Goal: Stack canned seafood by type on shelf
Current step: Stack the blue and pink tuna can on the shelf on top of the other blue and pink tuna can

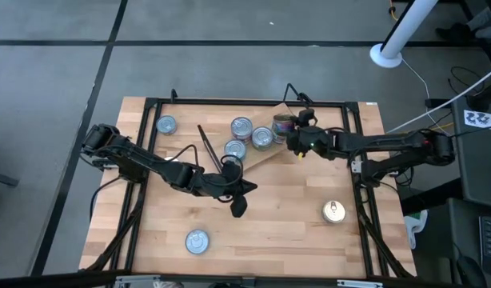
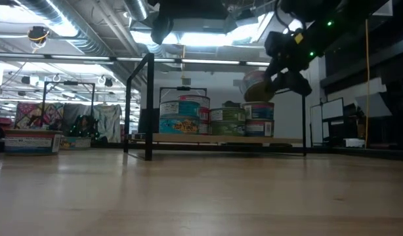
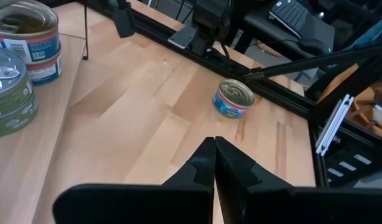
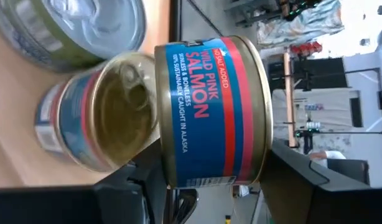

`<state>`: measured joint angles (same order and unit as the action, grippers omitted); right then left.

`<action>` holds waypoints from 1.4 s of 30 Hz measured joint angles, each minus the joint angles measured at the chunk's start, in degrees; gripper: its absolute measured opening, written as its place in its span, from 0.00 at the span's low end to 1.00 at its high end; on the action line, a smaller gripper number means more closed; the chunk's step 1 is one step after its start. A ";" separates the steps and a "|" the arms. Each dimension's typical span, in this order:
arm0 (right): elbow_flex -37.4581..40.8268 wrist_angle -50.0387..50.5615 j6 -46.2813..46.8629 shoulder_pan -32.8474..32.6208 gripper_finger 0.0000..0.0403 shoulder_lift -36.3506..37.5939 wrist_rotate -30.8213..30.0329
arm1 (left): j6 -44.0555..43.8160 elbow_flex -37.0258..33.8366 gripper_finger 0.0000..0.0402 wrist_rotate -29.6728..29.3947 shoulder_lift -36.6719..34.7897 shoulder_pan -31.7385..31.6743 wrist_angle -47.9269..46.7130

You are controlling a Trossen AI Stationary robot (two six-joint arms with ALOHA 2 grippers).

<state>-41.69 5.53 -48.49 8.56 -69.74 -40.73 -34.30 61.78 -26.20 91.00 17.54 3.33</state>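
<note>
The shelf (image 1: 269,155), a light plank on black wire legs (image 2: 148,111), stands at the table's far middle and bears several tins (image 1: 241,126) (image 2: 183,116). My right gripper (image 1: 292,138) is at the shelf's right end, shut on a blue-and-red salmon tin (image 4: 209,112). This tin is right beside a gold-topped tin (image 4: 110,121) that stands on the shelf. My left gripper (image 1: 239,210) hovers shut and empty over the table's middle, near the shelf. Loose tins rest on the table at the far left (image 1: 166,124), near left (image 1: 197,241) and right (image 1: 334,211) (image 3: 233,98). My right gripper pinches the salmon tin between its two fingers, one dark finger (image 4: 147,183) showing at each flat end of the tin (image 4: 163,124). The fingers come slanting down from the table's right. The tin hangs tilted (image 2: 257,85) just over the stack at the shelf's right end; whether it touches that stack I cannot tell.
A black frame (image 1: 229,102) runs round the table's edges. Both arms reach in from the sides. Bare tabletop (image 1: 285,232) lies on the near side of the shelf, between the loose tins.
</note>
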 joint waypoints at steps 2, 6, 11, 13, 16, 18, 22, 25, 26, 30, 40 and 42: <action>0.00 -0.06 -0.48 1.08 0.50 -0.73 0.19 | 0.08 0.00 0.00 0.00 0.00 -0.02 0.00; -0.02 -2.43 -1.59 2.46 0.50 -2.18 0.20 | 0.23 0.00 0.00 0.00 0.00 -0.07 -0.03; -0.11 -4.05 -3.50 2.88 0.50 -3.53 -0.18 | 0.28 0.00 0.00 0.00 0.00 -0.07 -0.13; -0.09 -3.90 -4.29 2.67 0.50 -3.51 -0.20 | 0.27 0.00 0.00 0.00 0.00 -0.07 -0.23; -0.10 -4.05 -4.41 2.71 0.50 -3.51 0.30 | 0.27 0.00 0.00 0.00 0.00 -0.07 -0.53; -0.10 -4.05 -4.41 2.73 0.50 -3.51 0.42 | 0.26 0.00 0.00 0.00 0.00 -0.07 -0.80; -0.09 -4.21 -4.41 2.72 0.50 -3.51 0.74 | 0.26 0.00 0.00 0.02 0.00 -0.07 -0.95; -0.09 -4.16 -4.41 2.72 0.50 -3.51 0.70 | 0.26 0.00 0.00 0.02 0.00 -0.07 -0.95; -0.09 -4.14 -4.41 2.73 0.50 -3.51 0.70 | 0.26 0.00 0.00 0.02 0.00 -0.07 -0.96; -0.09 -4.10 -4.40 2.72 0.50 -3.51 0.70 | 0.26 0.00 0.00 0.02 0.00 -0.07 -0.95; -0.04 -3.53 -4.48 2.71 0.50 -3.51 -1.73 | 0.10 0.00 0.00 0.02 0.00 -0.07 -0.94; -0.04 -3.53 -4.49 2.71 0.52 -3.51 -1.98 | 0.06 0.00 0.00 0.02 0.00 -0.07 -0.94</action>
<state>-41.74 2.00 -52.98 11.27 -73.25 -42.71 -34.24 61.78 -26.17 91.00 17.47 2.39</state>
